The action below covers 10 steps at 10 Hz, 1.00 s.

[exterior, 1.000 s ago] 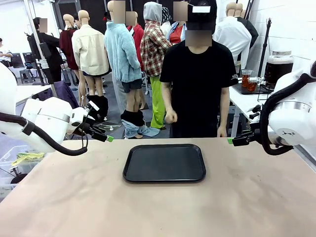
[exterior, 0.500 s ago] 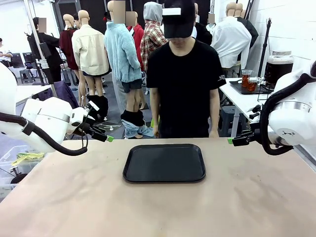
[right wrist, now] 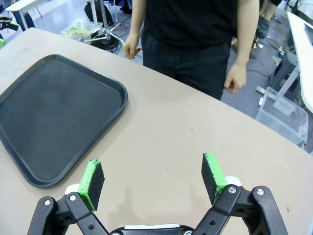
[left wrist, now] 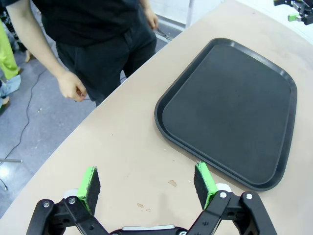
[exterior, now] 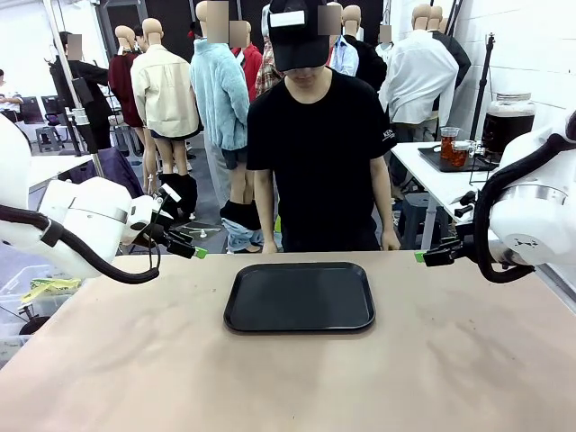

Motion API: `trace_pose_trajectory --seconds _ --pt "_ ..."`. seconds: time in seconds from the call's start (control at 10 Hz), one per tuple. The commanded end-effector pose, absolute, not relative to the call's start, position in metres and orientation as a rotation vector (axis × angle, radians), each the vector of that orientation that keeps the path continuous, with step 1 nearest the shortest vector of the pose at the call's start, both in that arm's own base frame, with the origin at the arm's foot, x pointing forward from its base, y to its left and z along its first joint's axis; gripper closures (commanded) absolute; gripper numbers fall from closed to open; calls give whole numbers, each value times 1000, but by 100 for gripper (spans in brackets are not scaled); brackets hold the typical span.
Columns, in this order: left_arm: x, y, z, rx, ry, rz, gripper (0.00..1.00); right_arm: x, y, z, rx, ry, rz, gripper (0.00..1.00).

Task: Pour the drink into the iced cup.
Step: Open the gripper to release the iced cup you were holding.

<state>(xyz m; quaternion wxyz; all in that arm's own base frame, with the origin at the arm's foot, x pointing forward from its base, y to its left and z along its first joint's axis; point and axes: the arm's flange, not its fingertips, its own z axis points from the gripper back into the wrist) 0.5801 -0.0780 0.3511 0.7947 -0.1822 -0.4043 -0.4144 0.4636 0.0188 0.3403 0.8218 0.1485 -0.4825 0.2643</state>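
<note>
The drink looks near black inside a big glass jar (exterior: 507, 121) with a metal lid, on a white side table at the back right, beyond my table. Beside it, two small glasses (exterior: 453, 147) of reddish liquid stand on a dark tray; ice is too small to tell. My left gripper (exterior: 193, 250) (left wrist: 146, 183) hovers open and empty over the table's left side. My right gripper (exterior: 423, 256) (right wrist: 154, 178) hangs open and empty at the right. Between them lies an empty black tray (exterior: 299, 297) (left wrist: 230, 107) (right wrist: 54, 117).
A person in a black shirt (exterior: 315, 144) stands at the far edge behind the tray, both hands (right wrist: 131, 49) (right wrist: 234, 78) hanging empty by the sides. The tan tabletop (exterior: 288, 378) stretches bare toward me. The side table (exterior: 450, 184) stands past the right far corner.
The person has stepped left to stand squarely behind the tray, arms lowered. Neither arm has moved.
</note>
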Motion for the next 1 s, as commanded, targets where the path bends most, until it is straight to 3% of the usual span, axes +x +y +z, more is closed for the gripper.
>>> trace_pose_trajectory --seconds 0.0,0.9 --pt "583 -75 351 -398 -878 -911 0 462 18 341 316 -1030 570 0" --pt "583 -75 351 -398 -878 -911 0 462 18 341 316 -1030 570 0"
